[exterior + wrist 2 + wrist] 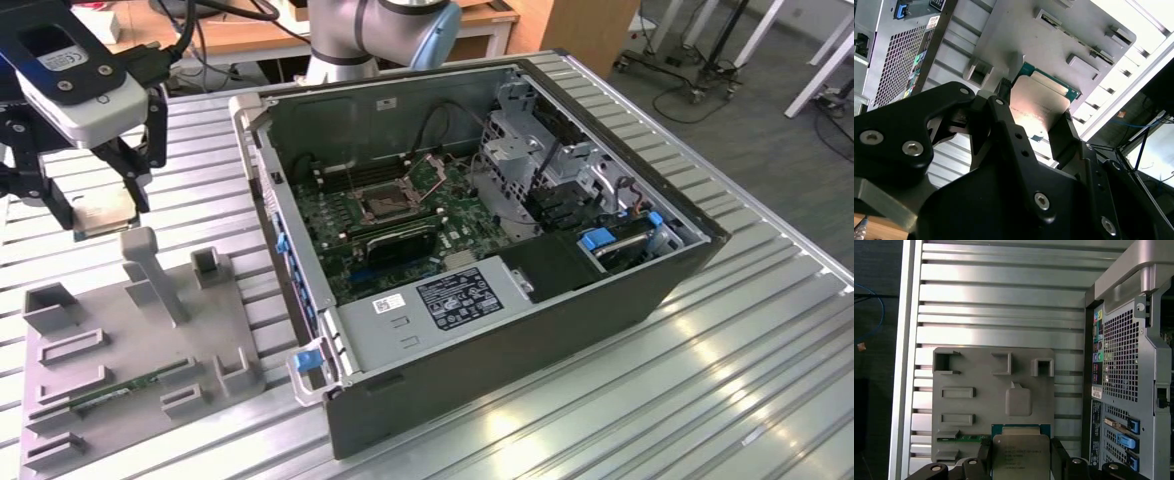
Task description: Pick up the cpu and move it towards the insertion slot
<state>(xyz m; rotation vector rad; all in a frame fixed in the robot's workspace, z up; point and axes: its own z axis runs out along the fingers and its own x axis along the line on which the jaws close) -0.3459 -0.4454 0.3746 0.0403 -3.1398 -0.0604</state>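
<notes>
Well, I start at the exterior view's left and go across.

- Far to that left, my gripper hangs in the air with the cpu in it.
- In both wrist views the two black fingers are clamped on two opposite edges of the cpu, one on each side.
- I think the hold is on the edges so the chip stays flat and nothing presses on its silvery top or its underside.
- Just under and beside the gripper is the gray plate with its little holders, lying on the metal table.
- The cpu is up off that plate, and none of it touches the plate.
- A thin green memory stick lies in one of the plate's holders, apart from the gripper. I think the holders keep each part in a known spot.
- Next across is the computer case, lying on its side with the open side up. I think that is so the arm can reach in from above.
- Inside it, on the green board, sits the insertion slot, a dark square with a metal frame.
- The slot is bare, and the cpu is well apart from it, so the carry across is not yet done.
</notes>
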